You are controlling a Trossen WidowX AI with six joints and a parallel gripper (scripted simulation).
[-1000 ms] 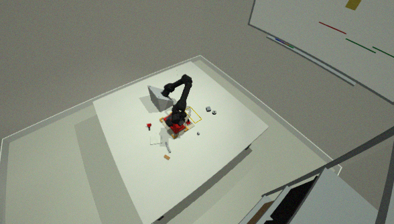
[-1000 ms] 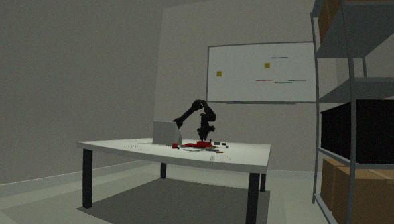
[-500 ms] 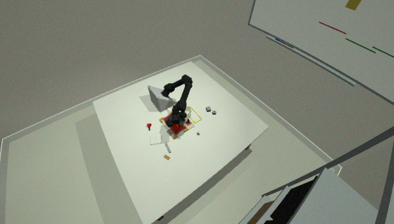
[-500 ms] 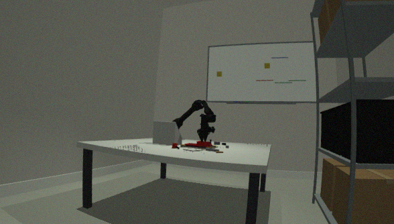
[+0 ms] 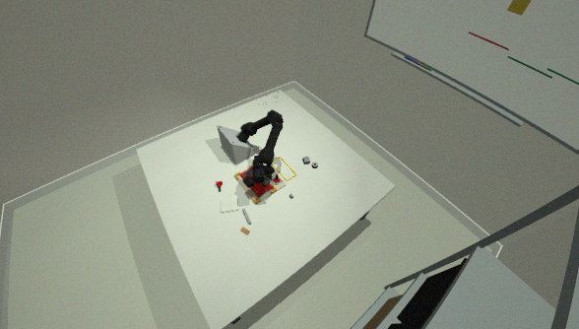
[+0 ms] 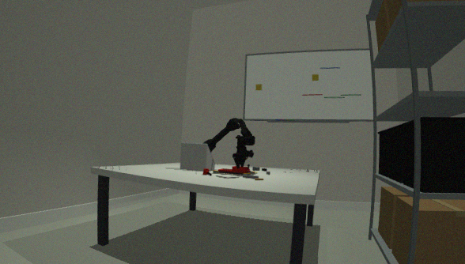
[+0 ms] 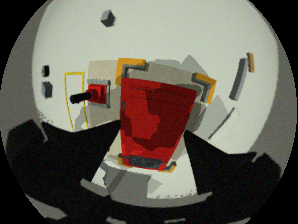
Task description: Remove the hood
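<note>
The toy car [image 5: 257,193] [image 6: 231,170] is red with orange corners and stands on the white table [image 5: 320,203] beside the arm's base. Its red hood [image 7: 156,119] fills the middle of the wrist view and sits on the car. My gripper [image 5: 258,179] [image 6: 240,164] [image 7: 153,128] is open and hangs low right over the hood, one finger on each side of it, with nothing between the fingers. The marked area is a yellow outline [image 5: 289,166] [image 7: 67,99] on the table just beside the car.
A grey wedge-shaped box [image 5: 233,144] [image 6: 195,156] stands behind the car. Loose parts lie around: a small red piece [image 5: 219,184], a white flat piece [image 5: 228,204], a grey cylinder [image 5: 246,216], an orange block [image 5: 244,230], a grey cube [image 5: 306,160] and a ring [image 5: 314,165].
</note>
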